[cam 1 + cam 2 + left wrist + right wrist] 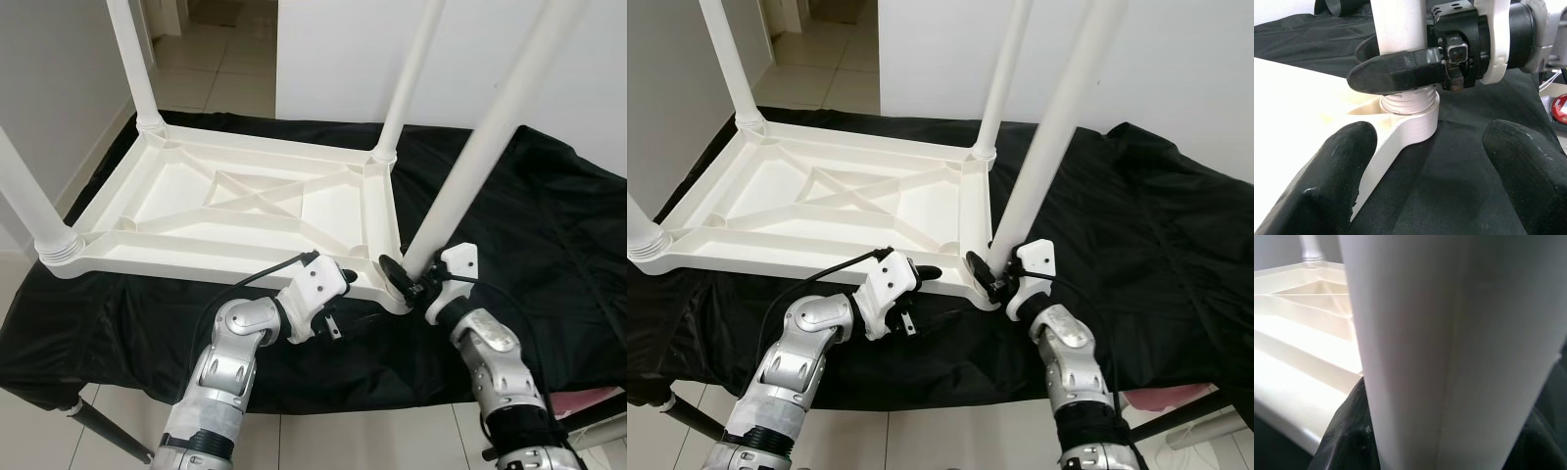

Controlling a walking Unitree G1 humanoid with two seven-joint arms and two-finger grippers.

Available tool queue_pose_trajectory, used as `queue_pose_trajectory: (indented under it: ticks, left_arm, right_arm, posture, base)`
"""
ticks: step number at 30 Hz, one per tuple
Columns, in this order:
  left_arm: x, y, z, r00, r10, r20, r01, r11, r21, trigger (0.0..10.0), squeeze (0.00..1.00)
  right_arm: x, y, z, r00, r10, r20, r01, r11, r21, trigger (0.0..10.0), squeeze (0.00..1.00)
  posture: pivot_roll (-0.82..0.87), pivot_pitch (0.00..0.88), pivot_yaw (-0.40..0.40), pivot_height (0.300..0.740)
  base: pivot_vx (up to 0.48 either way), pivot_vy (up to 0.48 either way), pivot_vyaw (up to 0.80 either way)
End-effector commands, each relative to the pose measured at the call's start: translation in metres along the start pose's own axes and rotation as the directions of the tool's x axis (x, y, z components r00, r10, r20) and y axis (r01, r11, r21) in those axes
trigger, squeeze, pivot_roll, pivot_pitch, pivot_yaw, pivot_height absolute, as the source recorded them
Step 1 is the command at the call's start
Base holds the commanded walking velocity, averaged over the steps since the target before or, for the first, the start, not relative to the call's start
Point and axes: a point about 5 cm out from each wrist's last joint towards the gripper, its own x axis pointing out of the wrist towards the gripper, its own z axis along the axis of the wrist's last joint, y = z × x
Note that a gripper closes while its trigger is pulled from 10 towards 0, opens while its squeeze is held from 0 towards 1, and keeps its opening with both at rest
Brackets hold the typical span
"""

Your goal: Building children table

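A white plastic children's table [245,201] lies upside down on a black cloth. Three legs stand in its corners: far left [132,69], far right [407,78] and near left [29,211]. The fourth leg [490,137] leans in the near right corner socket [1410,120], its screw thread [1408,102] partly showing above the socket. My right gripper [407,274] is shut on this leg just above the thread, and the leg [1449,352] looms close in the right wrist view. My left gripper [341,302] is open at the table's front edge, just left of that corner, holding nothing.
The black cloth [549,225] covers a low stand with a dark leg [108,431] at the near left. A white wall [333,59] rises behind, with tiled floor [216,69] and a doorway at the back left. Something pink [578,401] lies near right.
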Motion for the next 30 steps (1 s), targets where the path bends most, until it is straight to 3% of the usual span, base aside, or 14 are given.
queue_pose_trajectory:
  ticks: [1, 7, 12, 16, 19, 27, 28, 29, 30]
  left_arm:
    - [0.001, 0.007, -0.003, 0.973, 0.231, -0.010, -0.231, 0.973, -0.013, 10.0, 0.00]
    - [0.001, 0.006, -0.004, 0.974, 0.226, -0.012, -0.226, 0.974, -0.019, 10.0, 0.00]
    - [0.002, 0.005, -0.004, 0.973, 0.231, -0.009, -0.231, 0.973, -0.024, 10.0, 0.00]
    - [0.002, 0.005, -0.005, 0.972, 0.234, -0.011, -0.234, 0.972, -0.033, 10.0, 0.00]
    - [0.002, 0.004, -0.006, 0.973, 0.231, -0.013, -0.231, 0.972, -0.032, 10.0, 0.00]
    - [0.004, 0.010, -0.005, 0.972, 0.236, -0.010, -0.236, 0.971, -0.021, 10.0, 0.00]
    - [0.004, 0.010, -0.004, 0.972, 0.237, -0.009, -0.237, 0.971, -0.020, 10.0, 0.00]
    - [0.005, 0.010, -0.004, 0.971, 0.237, -0.009, -0.238, 0.971, -0.020, 10.0, 0.00]
    - [0.006, 0.010, -0.003, 0.971, 0.239, -0.005, -0.239, 0.971, -0.019, 10.0, 0.00]
  right_arm:
    - [-0.005, 0.001, -0.006, 0.997, -0.074, -0.038, 0.074, 0.997, -0.009, 10.0, 0.00]
    - [-0.007, 0.010, -0.013, 0.981, -0.178, -0.078, 0.179, 0.984, 0.006, 10.0, 0.00]
    - [-0.005, 0.019, -0.018, 0.884, -0.456, -0.105, 0.462, 0.886, 0.040, 10.0, 0.00]
    - [-0.004, 0.027, -0.017, 0.867, -0.487, -0.102, 0.492, 0.870, 0.032, 10.0, 0.00]
    - [-0.001, 0.044, -0.017, 0.880, -0.464, -0.100, 0.469, 0.883, 0.034, 10.0, 0.00]
    - [-0.001, 0.037, -0.016, 0.877, -0.471, -0.092, 0.475, 0.880, 0.025, 10.0, 0.00]
    - [-0.001, 0.037, -0.015, 0.886, -0.456, -0.081, 0.459, 0.888, 0.024, 10.0, 0.48]
    - [-0.001, 0.037, -0.014, 0.893, -0.445, -0.073, 0.447, 0.894, 0.022, 10.0, 0.48]
    - [-0.001, 0.036, -0.011, 0.903, -0.426, -0.054, 0.428, 0.903, 0.031, 10.0, 1.00]
  posture:
    - [-0.03, 0.000, -0.068, 0.740]
    - [-0.03, 0.000, -0.070, 0.740]
    - [-0.02, 0.000, -0.082, 0.740]
    - [-0.02, 0.000, -0.082, 0.740]
    - [-0.03, 0.000, -0.083, 0.740]
    - [-0.03, 0.000, -0.091, 0.740]
    - [-0.03, 0.000, -0.091, 0.740]
    - [-0.03, 0.000, -0.091, 0.740]
    - [-0.03, 0.000, -0.097, 0.740]
  base:
    - [0.000, 0.000, 0.00]
    - [0.000, 0.000, 0.00]
    - [0.000, 0.000, 0.00]
    - [0.000, 0.000, 0.00]
    - [0.000, 0.000, 0.00]
    - [0.000, 0.000, 0.00]
    - [0.000, 0.000, 0.00]
    - [0.000, 0.000, 0.00]
    - [0.000, 0.000, 0.00]
